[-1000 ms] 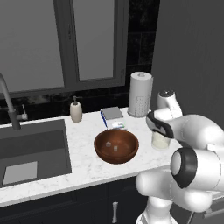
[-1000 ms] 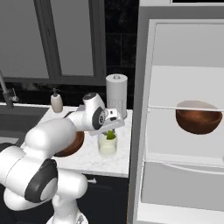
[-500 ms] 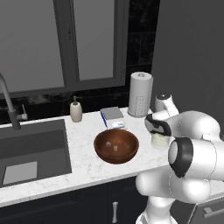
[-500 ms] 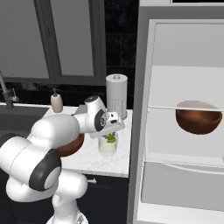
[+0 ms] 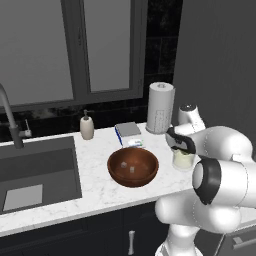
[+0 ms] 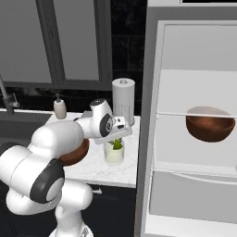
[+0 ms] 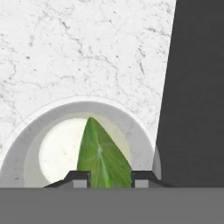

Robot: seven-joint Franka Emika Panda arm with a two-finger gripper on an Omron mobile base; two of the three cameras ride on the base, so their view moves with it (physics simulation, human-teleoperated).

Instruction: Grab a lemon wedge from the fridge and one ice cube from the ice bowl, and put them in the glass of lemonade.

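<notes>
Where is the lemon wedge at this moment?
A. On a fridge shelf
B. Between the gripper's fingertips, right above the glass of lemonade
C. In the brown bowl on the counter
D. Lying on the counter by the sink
B: the hand view shows the lemon wedge held between the gripper fingertips over the glass of lemonade.

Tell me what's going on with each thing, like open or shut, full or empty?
Fridge: door open.
End effector: shut on the wedge, above the glass.
Wedge: held, not yet dropped.
Glass: upright, holds pale drink.
Ice bowl: upright on counter, cubes inside.
Fridge bowl: on a shelf.
</notes>
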